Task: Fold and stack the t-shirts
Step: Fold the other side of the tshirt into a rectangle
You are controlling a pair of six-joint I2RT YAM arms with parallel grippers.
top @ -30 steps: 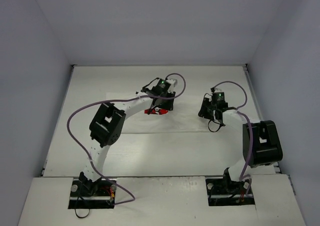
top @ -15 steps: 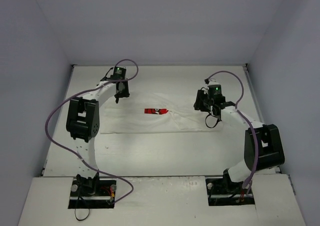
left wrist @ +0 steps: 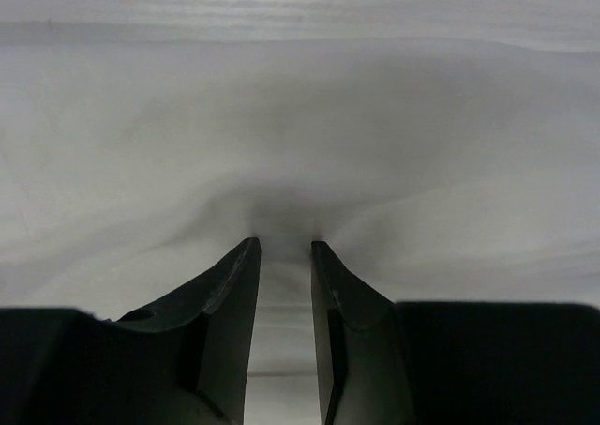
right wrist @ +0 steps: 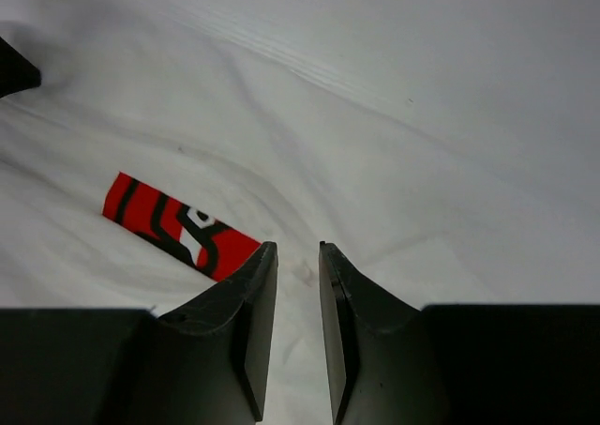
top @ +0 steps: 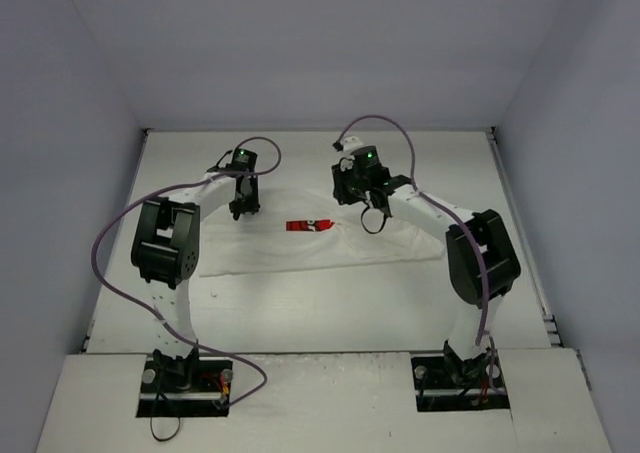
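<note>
Item: one t-shirt point(top: 330, 248), white, red print point(top: 310, 225) up, lying mid-worktop point(top: 300, 303) as a wide band. Judged part-folded; final folds and stacking outstanding. The left tool point(left wrist: 284, 245) is part open over its puckered cloth. The right tool point(right wrist: 297, 247) has its fingers nearly together beside the print; grip cannot be told.

Bright, even light, prob overhead; soft shadows; wrist views blurry up close.

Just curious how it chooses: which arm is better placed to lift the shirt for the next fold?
Probably left: the left gripper is part open at the t-shirt, cloth puckering toward it near its far edge. The right gripper sits by the red print; its grip is unclear.
</note>
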